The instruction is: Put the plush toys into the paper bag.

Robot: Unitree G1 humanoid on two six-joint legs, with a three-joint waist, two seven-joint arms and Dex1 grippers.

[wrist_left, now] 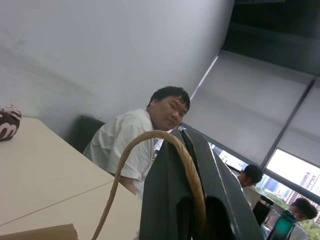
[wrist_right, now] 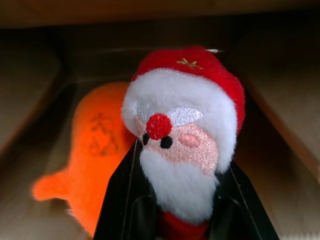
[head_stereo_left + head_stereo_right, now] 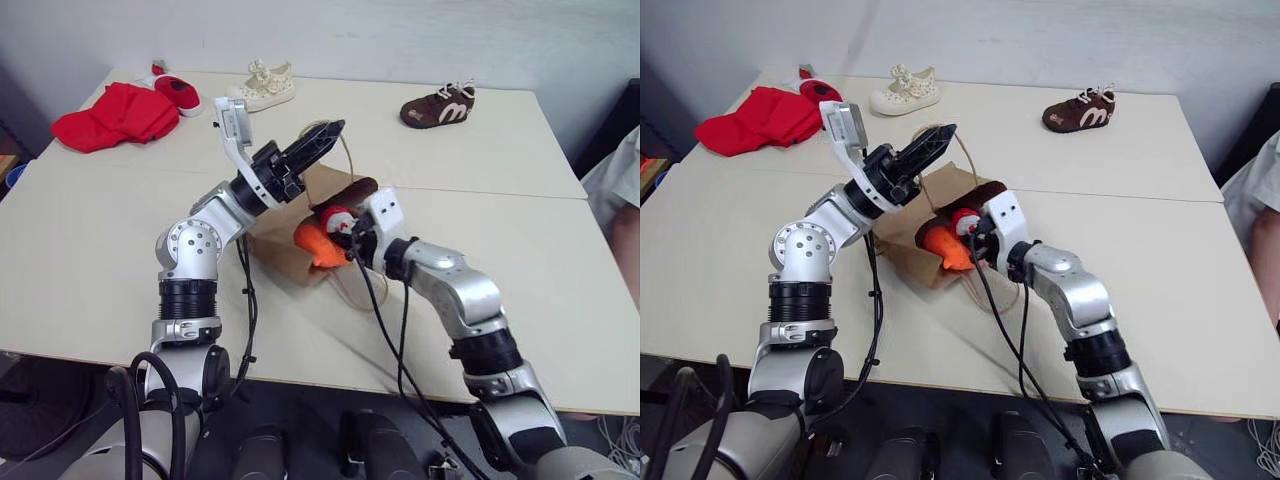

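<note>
The brown paper bag [image 3: 278,243] lies on its side in the middle of the table, mouth toward my right arm. My left gripper [image 3: 330,131] is shut on the bag's upper cord handle [image 1: 150,137] and holds it lifted. My right gripper [image 2: 182,160] is shut on the red-and-white Santa toy [image 2: 185,125], held at the bag's mouth [image 3: 335,215]. The orange plush toy [image 2: 95,150] lies just inside the mouth beside the Santa, partly sticking out [image 3: 318,246]. The bag's other handle [image 3: 365,296] lies slack on the table.
At the table's far left lies a red cloth [image 3: 115,115] with a small red shoe [image 3: 178,92] beside it. A cream shoe [image 3: 262,85] and a brown shoe [image 3: 438,105] stand along the far edge. A person [image 3: 620,200] sits at the table's right.
</note>
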